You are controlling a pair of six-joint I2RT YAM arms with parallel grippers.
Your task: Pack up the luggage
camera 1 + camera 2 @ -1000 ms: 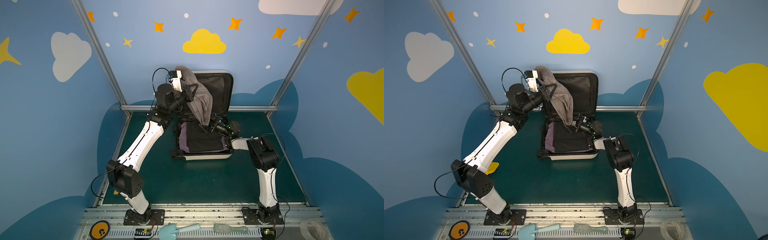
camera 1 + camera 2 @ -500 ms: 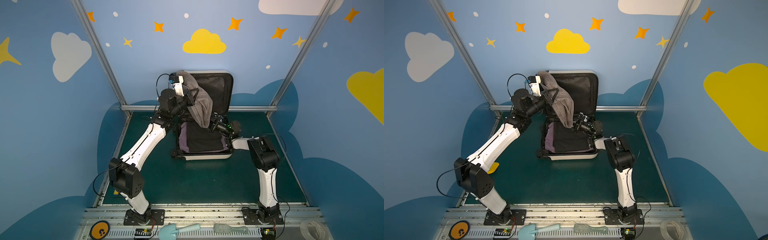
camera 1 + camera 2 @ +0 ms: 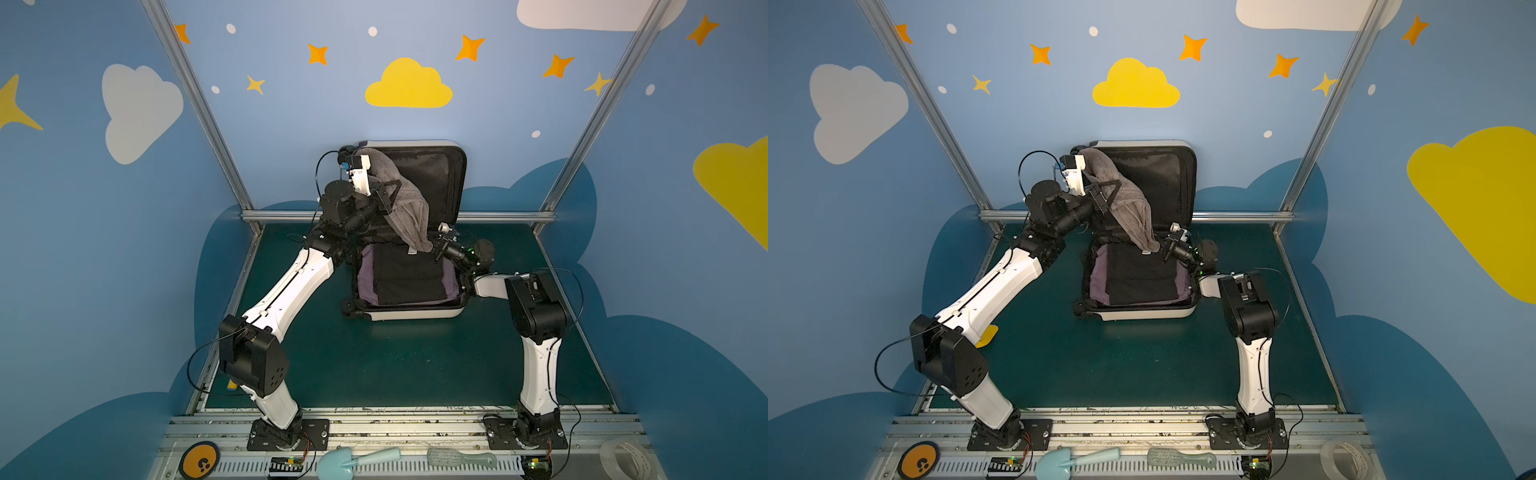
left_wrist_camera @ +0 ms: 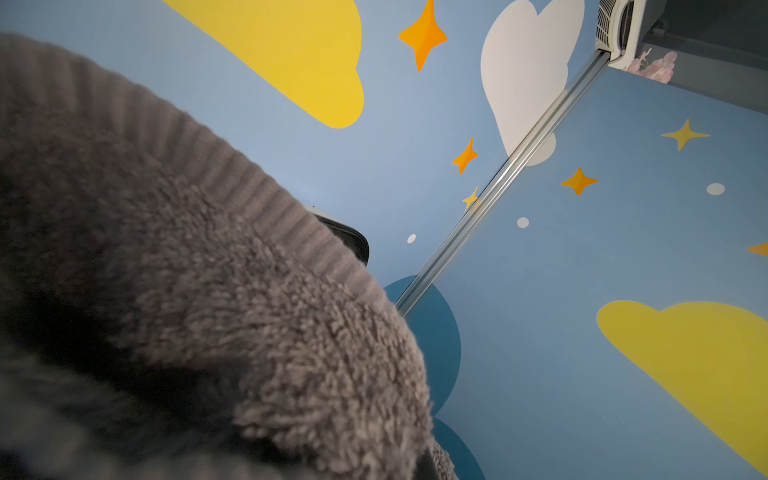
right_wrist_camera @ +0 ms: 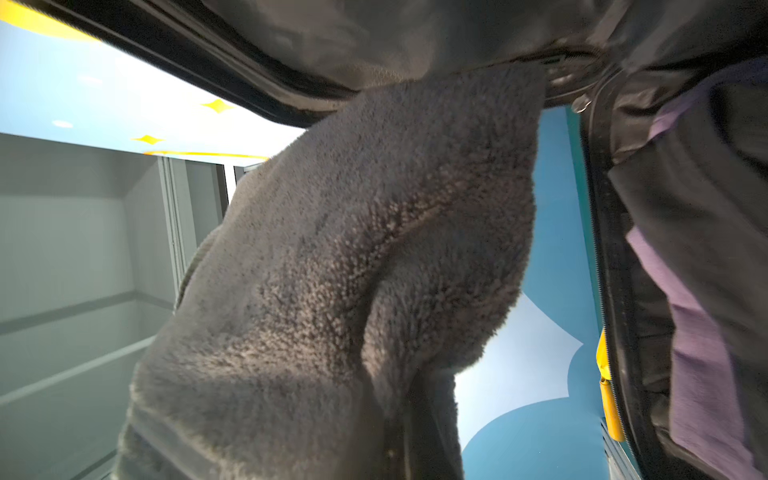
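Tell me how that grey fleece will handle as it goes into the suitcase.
Floppy, most likely: the grey fleece hangs limp from the left gripper, folding over it. Probably light for its bulk, since the pile looks thick and airy in the wrist views. It should not slip easily, but its lower end may bunch on the luggage rim.

Both top views look down from high in front onto the whole counter (image 3: 374, 365), nearly alike. Both wrist views sit close against the towel (image 4: 166, 291), tilted upward.
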